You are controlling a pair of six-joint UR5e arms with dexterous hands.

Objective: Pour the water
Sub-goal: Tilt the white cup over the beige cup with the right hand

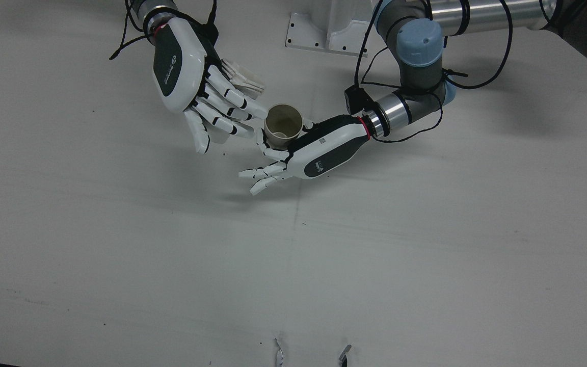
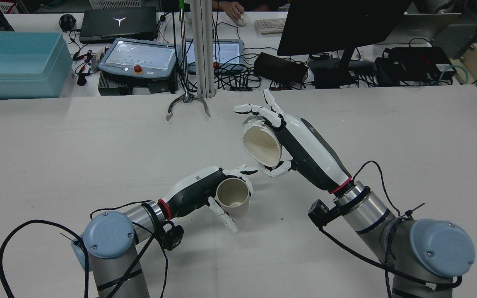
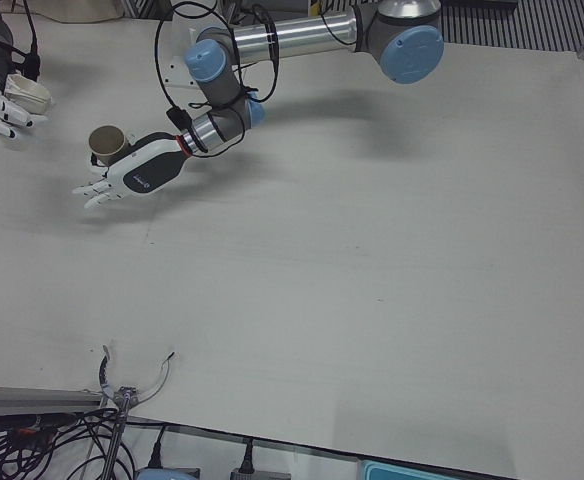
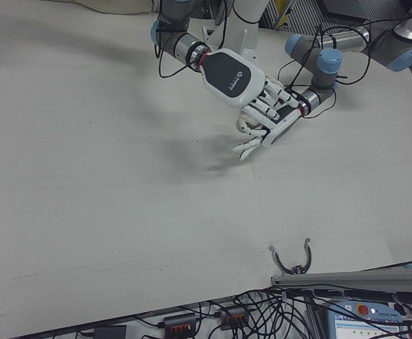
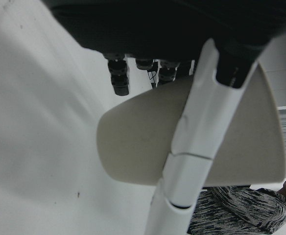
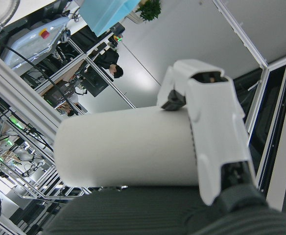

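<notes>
Beige cup (image 2: pixel 233 202): upright above tabletop (image 2: pixel 97 145), grasped by left hand (image 2: pixel 197 192). White cup (image 2: pixel 262 144): tipped sideways, mouth toward beige cup, grasped by right hand (image 2: pixel 304 149).

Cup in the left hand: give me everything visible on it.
The beige cup looks like plain paper, tapering to a narrower base. It stands roughly upright, mouth open upward, with a pale patch at the bottom inside; whether that is liquid is unclear. The left hand wraps its side, fingers across the wall. The right hand tips a white cup just above and beside it.
</notes>
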